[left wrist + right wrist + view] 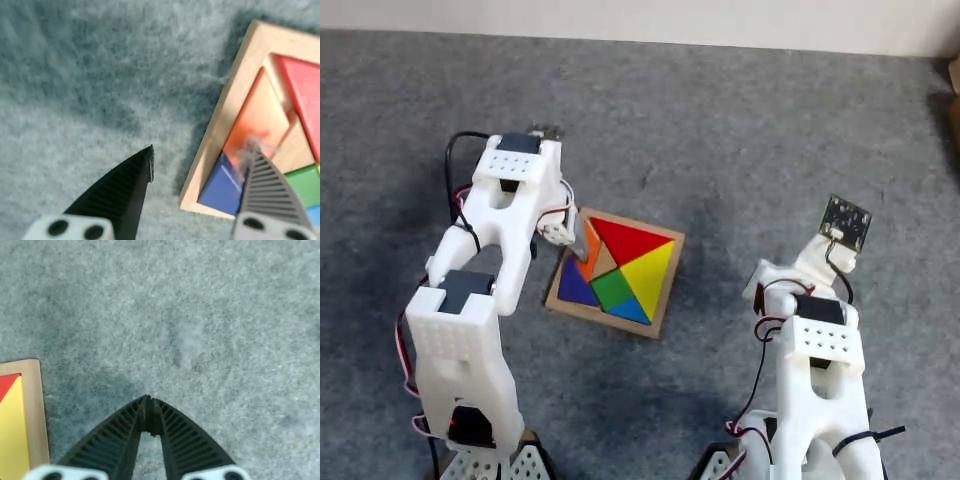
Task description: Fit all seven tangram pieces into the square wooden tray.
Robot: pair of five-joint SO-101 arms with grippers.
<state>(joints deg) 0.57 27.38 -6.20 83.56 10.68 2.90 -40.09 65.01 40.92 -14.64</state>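
High view: whole tray (601,316) (pieces (630,245) inside).

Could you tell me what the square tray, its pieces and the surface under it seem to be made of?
Tray: pale unpainted wood, by its bare tan rim. Tangram pieces: probably painted wood, matte solid colours. Surface: grey carpet-like fabric, fuzzy nap.

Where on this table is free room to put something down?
Free: grey carpet beyond the square wooden tray, and between the tray and the shut right gripper. Crowded: the tray's side where the open left gripper straddles its rim.
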